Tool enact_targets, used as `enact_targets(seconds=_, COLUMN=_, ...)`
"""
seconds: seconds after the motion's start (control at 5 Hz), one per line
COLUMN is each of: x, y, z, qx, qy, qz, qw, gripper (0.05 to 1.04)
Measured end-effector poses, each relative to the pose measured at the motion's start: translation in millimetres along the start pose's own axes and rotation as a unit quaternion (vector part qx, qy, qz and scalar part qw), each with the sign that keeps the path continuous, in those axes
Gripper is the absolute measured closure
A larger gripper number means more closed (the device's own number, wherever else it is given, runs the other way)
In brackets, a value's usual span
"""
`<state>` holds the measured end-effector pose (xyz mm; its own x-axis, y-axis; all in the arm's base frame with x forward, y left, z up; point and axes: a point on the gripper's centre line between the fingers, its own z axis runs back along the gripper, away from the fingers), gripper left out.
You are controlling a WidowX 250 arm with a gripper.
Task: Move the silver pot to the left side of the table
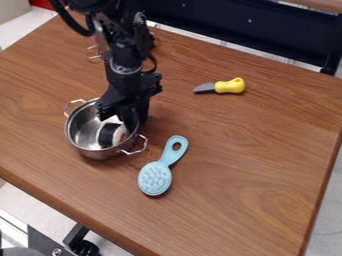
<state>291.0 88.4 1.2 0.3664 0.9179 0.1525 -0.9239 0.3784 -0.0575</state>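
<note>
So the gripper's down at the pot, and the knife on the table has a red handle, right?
Red is wrong: the camera view shows the knife on the table with a yellow handle. The gripper is indeed down at the pot.

A hand could pass between hairbrush and knife; the arm overhangs the pot

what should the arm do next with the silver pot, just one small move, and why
Probably settle the end effector onto the rim of the silver pot and make sure of the grip before any leftward shift. It hangs right at the pot's far side, reaching the rim, but whether it has hold cannot be told. The pot stands upright on the table.
</note>
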Motion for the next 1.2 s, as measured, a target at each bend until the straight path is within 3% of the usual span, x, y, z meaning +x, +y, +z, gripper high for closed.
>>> enact_targets(seconds=0.2, x=2, y=5, z=1, qx=0.011, qy=0.007, qz=-0.028, qw=0.9995, gripper=0.997)
enact_targets(seconds=0.6, x=18, y=4, z=11, qx=0.037, qy=-0.012, qz=-0.095, qw=0.9947, gripper=1.021)
enact_targets(seconds=0.8, x=24, y=6, z=17, qx=0.044, qy=-0.016, qz=-0.179, qw=0.9827, gripper=1.022)
enact_targets(seconds=1.0, x=36, y=7, z=28, qx=0.024, qy=-0.027, qz=-0.250, qw=0.9675, gripper=1.022)
enact_targets(seconds=1.2, x=48, y=14, z=29, qx=0.046, qy=-0.046, qz=-0.340, qw=0.9381, gripper=1.022)
